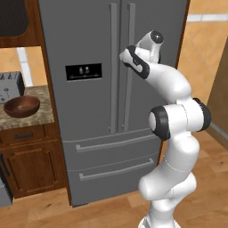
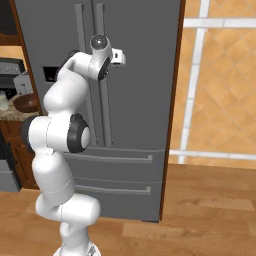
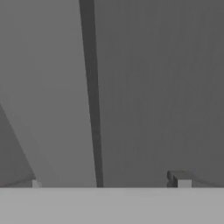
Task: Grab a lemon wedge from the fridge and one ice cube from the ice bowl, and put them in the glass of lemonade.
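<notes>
Claw [image 3: 110, 183] tips stand wide apart at the bottom of the hand view, holding nothing, pointed squarely at the grey steel of the fridge [image 1: 89, 116], whose doors are shut. A dark vertical line runs up the hand view between the tips; it may be the seam between the doors or a gap beside a handle, I cannot tell which. From the base views the hand sits high, close to the right door handle [image 1: 130, 67]. The main risk is that the tips straddle the seam instead of the handle and close on nothing, or jab the door face. If the grasp is shallow, the pull may slip off. The lemon wedge is presumably inside, behind the doors. Farther left, on the stone counter [image 1: 42, 100], the ice bowl [image 1: 21, 106] rests beside a toaster [image 1: 10, 87], well clear of any door swing.
</notes>
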{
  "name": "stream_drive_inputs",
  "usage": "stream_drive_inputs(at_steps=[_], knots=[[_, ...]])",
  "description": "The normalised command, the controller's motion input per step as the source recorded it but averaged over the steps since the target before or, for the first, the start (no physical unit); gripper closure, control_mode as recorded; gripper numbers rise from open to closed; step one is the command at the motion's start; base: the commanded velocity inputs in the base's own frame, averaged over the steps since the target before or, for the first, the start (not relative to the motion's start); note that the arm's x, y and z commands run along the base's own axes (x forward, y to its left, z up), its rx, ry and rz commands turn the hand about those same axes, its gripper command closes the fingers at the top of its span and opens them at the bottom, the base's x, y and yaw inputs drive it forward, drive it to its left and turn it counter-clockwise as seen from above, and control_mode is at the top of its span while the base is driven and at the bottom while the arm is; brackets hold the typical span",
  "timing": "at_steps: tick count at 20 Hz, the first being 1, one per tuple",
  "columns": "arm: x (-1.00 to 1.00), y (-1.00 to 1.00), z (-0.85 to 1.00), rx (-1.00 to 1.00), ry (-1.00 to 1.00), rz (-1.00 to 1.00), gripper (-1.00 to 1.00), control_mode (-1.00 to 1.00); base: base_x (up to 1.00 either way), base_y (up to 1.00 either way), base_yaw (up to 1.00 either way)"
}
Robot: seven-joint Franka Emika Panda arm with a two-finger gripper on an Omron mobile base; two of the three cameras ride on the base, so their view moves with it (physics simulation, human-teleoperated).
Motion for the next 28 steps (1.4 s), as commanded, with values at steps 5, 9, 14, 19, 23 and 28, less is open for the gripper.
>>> stream_drive_inputs(at_steps=[5, 9, 14, 19, 23, 28], knots=[[0.00, 0.17, 0.01, 0.00, 0.00, -0.01, -1.00, -1.00, 0.00, 0.00, 0.00], [0.00, 0.06, 0.00, 0.00, 0.00, -0.06, -1.00, -1.00, 0.00, 0.00, 0.00], [0.00, 0.16, 0.00, 0.00, 0.00, -0.05, -1.00, -1.00, 0.00, 0.00, 0.00], [-0.02, 0.24, -0.23, 0.03, -0.03, 0.00, -1.00, -1.00, 0.00, 0.00, 0.00], [0.00, 0.13, -0.15, 0.00, 0.00, 0.00, 1.00, -1.00, 0.00, 0.00, 0.00], [0.00, 0.02, -0.01, 0.00, 0.01, 0.00, 1.00, -1.00, 0.00, 0.00, 0.00]])
